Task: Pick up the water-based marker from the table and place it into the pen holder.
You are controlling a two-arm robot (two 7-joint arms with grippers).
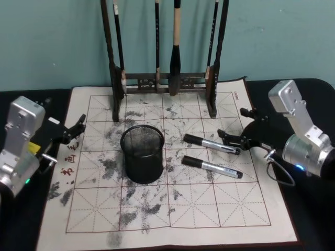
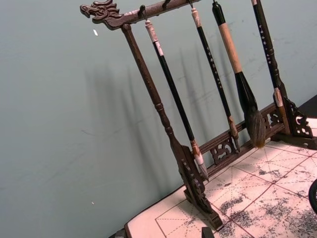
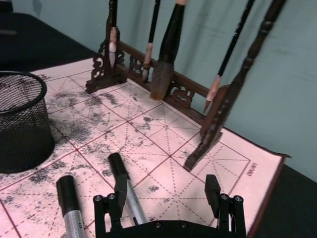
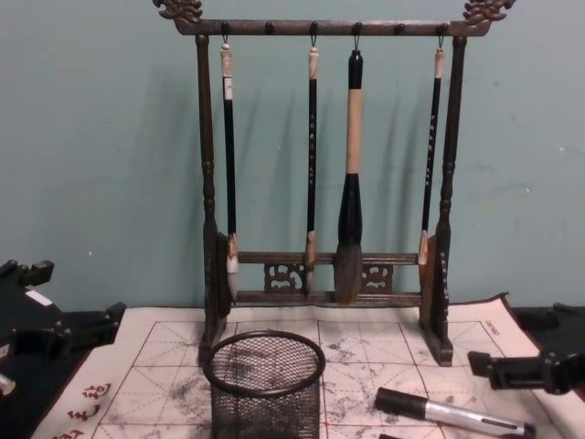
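Water-based marker (image 1: 212, 145) ungrasped on mat (image 1: 172, 209), 3 o'clock of pen holder (image 1: 142, 152); right gripper (image 1: 235, 125) spread at its end, left gripper (image 1: 73, 130) spread, parked 9 o'clock; pick and place both remain.

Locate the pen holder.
In the head view the pen holder stands upright near the middle of the calligraphy mat, before the brush rack, with the front marker and rear marker lying to its right.

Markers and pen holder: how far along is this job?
Nothing is done: the farther marker and nearer marker lie on the mat beside the pen holder. In hand: the open right gripper sits at the farther marker's end, gripping nothing. The left gripper is open at the mat's left edge. Left: grasp, lift, drop in.
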